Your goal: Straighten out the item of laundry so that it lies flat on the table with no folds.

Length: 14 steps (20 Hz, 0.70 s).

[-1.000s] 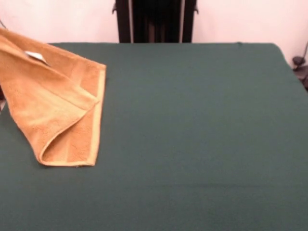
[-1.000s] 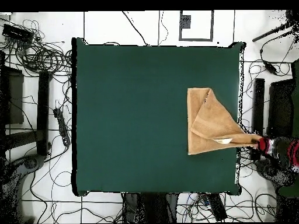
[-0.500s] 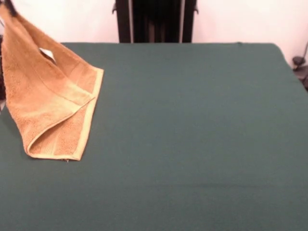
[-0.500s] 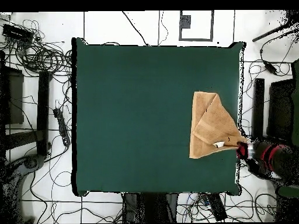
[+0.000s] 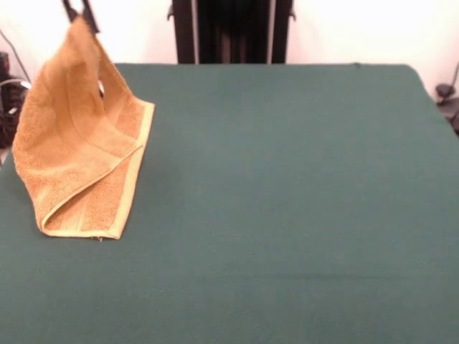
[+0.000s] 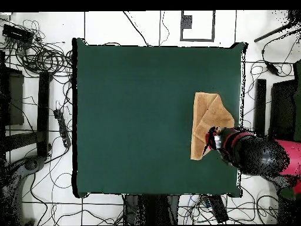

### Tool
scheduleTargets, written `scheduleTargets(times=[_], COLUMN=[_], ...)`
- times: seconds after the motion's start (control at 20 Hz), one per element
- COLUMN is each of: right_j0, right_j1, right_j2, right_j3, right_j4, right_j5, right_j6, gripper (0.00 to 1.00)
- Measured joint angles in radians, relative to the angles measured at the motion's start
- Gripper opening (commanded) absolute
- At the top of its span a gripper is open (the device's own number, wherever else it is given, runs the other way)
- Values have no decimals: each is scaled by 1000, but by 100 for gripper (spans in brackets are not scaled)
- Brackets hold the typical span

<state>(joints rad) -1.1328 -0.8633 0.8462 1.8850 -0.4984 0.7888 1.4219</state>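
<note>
The gripper [image 5: 80,14] pinches one corner of the orange-tan hand towel [image 5: 79,154], its jaws closed on the cloth at the peak. The towel hangs tent-like, folded over itself, its lower hemmed edge resting on the green table [image 5: 287,201] near the table's side edge.

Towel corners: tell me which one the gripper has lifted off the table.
The top corner of the towel, pinched in the gripper at the picture's upper left. The other corners visible lie on the table.
</note>
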Motion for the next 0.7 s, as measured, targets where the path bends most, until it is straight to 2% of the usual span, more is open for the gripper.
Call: scheduleTargets(times=[0.15,0.45,0.7], right_j0=[61,116,176], right_j1=[0,2,10], right_j2=[-28,-65,-113], right_j3=[0,-7,-52], right_j4=[0,7,50], right_j5=[0,0,11], right_j6=[0,0,0], gripper=[0,0,0])
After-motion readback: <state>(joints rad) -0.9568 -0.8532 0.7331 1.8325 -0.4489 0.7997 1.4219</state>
